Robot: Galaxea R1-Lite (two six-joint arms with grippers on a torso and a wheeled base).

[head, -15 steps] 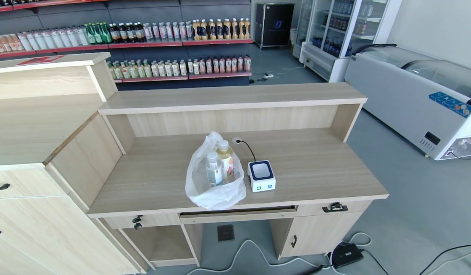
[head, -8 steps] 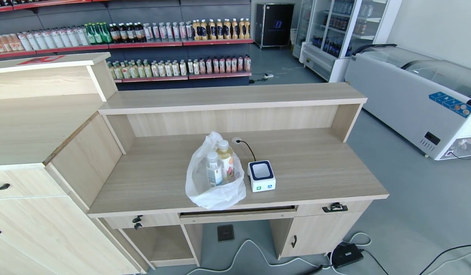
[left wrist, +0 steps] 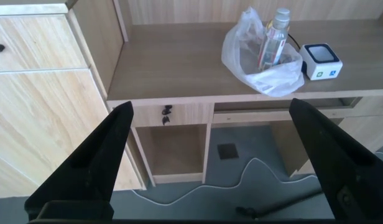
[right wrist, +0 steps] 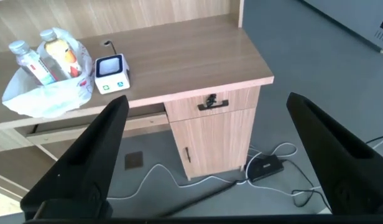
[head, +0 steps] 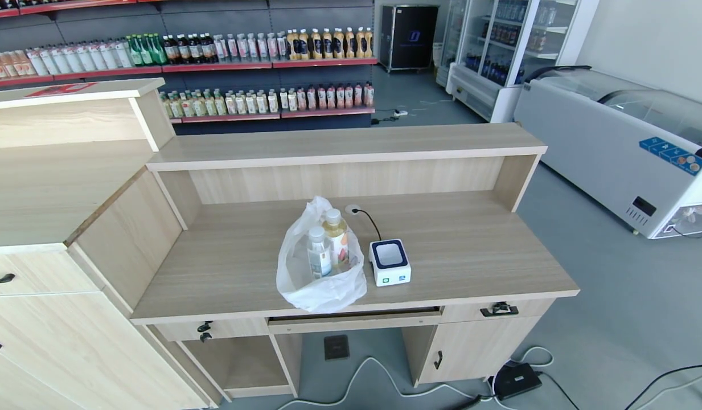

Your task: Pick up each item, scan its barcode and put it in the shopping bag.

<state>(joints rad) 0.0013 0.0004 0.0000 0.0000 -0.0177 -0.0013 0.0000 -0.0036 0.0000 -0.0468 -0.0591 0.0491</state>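
Nothing moved; left end effector (left wrist: 210, 104), right end effector (right wrist: 207, 98) both wide; shopping bag (head: 319, 285) at counter (head: 470, 250) front edge

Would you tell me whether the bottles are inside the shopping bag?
In: the clear bottle and yellow bottle stand inside the bag.

Bright, even light fills my view; shadows on the desk (head: 453, 250) are faint, deepest under its raised back ledge. The shopping bag (head: 319, 287) glows near-white. My left pincer (left wrist: 210, 106) and right pincer (right wrist: 207, 98) read as dark silhouettes. Straight edges bow near the head view's borders.
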